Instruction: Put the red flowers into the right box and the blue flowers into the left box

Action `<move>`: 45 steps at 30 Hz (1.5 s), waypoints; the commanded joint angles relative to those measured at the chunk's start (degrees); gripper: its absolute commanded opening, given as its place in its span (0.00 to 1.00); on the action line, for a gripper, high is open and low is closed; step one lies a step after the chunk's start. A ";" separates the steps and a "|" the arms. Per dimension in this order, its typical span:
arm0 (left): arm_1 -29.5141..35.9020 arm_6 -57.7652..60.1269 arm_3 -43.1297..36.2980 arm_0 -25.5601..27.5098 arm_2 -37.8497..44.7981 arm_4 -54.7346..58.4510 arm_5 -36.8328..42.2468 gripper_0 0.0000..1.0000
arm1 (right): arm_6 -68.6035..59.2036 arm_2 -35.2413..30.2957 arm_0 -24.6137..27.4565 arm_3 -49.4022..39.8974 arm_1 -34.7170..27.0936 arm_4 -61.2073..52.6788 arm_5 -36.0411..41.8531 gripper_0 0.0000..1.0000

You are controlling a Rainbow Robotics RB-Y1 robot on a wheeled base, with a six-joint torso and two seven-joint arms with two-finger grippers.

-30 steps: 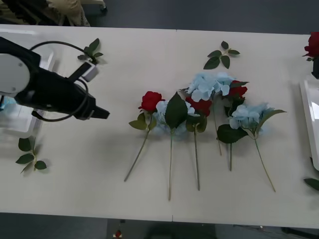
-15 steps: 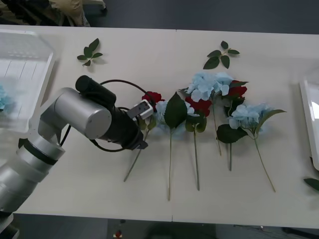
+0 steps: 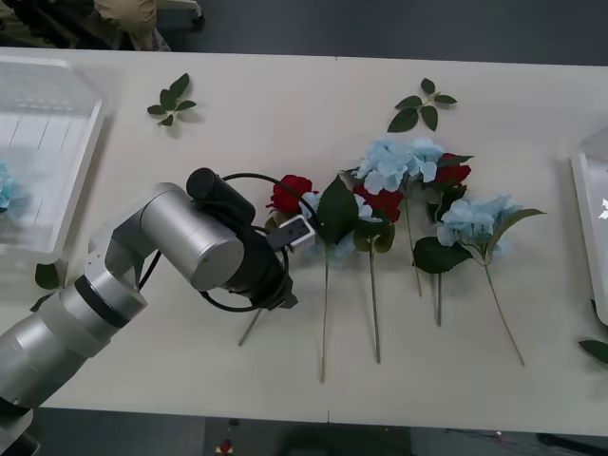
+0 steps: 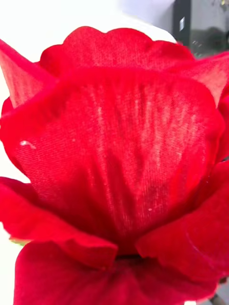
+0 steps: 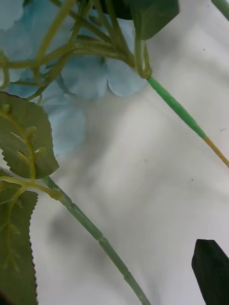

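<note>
We see the left arm reaching across the white table [image 3: 190, 361], its silver-and-black wrist over the lower stem of the leftmost artificial red rose [image 3: 289, 193], with the left gripper [image 3: 285, 299] tucked under the wrist just beside that stem. From the front we cannot tell how far its black fingers are spread or whether they hold anything. In the left wrist view one black fingertip [image 5: 211, 269] hangs over bare tabletop, apart from a ribbed green stem [image 5: 102, 245] with serrated leaves and from a pale blue petal cluster [image 5: 102, 78] lying on the surface.

The remaining flowers lie in a row across the middle of the table, heads toward the far edge and stems toward the near edge: more deep-red roses [image 3: 385, 201] mixed with pale sky-blue hydrangea-like flowers [image 3: 399, 161], their heads overlapping among large dark leaves.

The large translucent white tray with a ribbed bottom [image 3: 57, 142] sits at the table's far left corner, a bit of blue showing inside at its left side. The edge of a second white plastic tray [image 3: 589, 228] sits at the table's right edge.

In the right wrist view, a red rose head [image 4: 114, 157] sits very close to the camera; we cannot tell the state of the right gripper.

Loose green leaf sprigs [image 3: 171, 99] lie near the far edge.
</note>
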 commanded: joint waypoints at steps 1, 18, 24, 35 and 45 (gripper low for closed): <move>0.23 2.08 1.59 -1.42 0.61 -0.41 -1.23 0.98 | -1.59 1.84 -0.53 1.02 -2.02 -0.33 -0.71 0.00; -1.18 2.17 7.22 -2.03 -1.50 -2.78 -5.98 0.00 | -1.59 2.37 -0.53 2.51 -1.85 -2.35 -1.59 0.91; -0.83 2.26 6.78 -2.03 -1.06 -4.45 -5.98 0.00 | -0.10 2.89 -0.53 2.51 -1.85 -6.04 -1.33 1.00; 6.82 2.26 -3.59 2.19 8.52 -5.24 -5.89 0.00 | 0.60 3.24 -0.44 -9.44 -1.41 -15.97 12.91 1.00; 7.87 -8.11 -11.59 10.89 26.27 13.39 -7.91 0.00 | -8.01 2.98 3.34 -29.04 -0.97 -23.09 24.43 1.00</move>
